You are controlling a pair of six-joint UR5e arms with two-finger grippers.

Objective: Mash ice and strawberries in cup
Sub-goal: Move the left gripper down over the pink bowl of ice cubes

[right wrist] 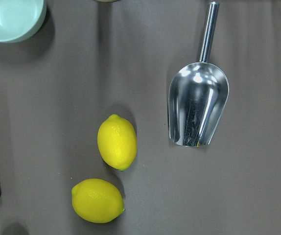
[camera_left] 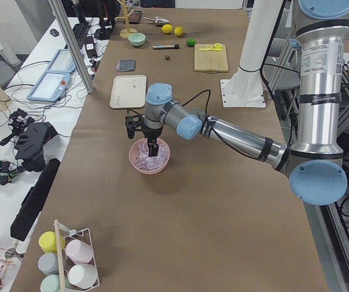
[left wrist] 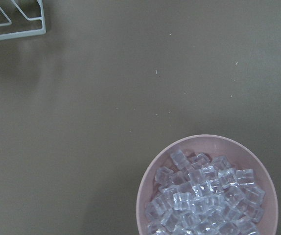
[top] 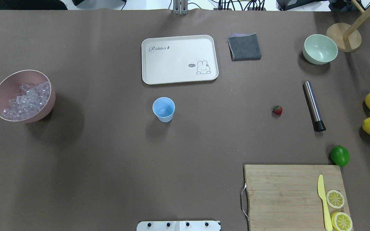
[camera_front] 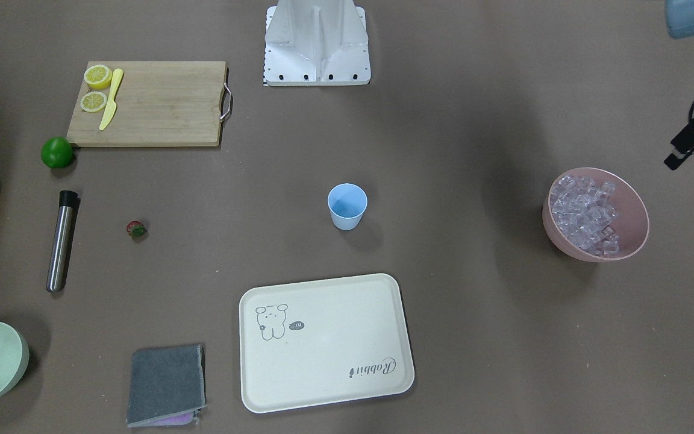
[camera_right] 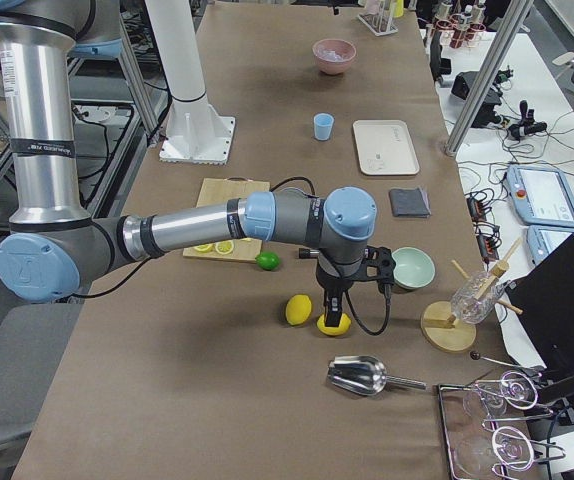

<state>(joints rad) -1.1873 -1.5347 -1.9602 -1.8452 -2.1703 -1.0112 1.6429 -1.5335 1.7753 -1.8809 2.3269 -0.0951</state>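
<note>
The light-blue cup stands upright mid-table, and I see nothing inside it. A small red strawberry lies alone on the mat, well to the cup's right in the overhead view. The ice fills a pink bowl at the far left. My left gripper hangs high above the table, off to the side of that bowl. My right gripper hovers high over a lemon near the table's right end. Both grippers are open.
A steel muddler lies right of the strawberry. A cream tray, grey cloth and pale green bowl sit beyond. A cutting board holds lemon halves and a yellow knife; a lime is beside it. A metal scoop lies near two lemons.
</note>
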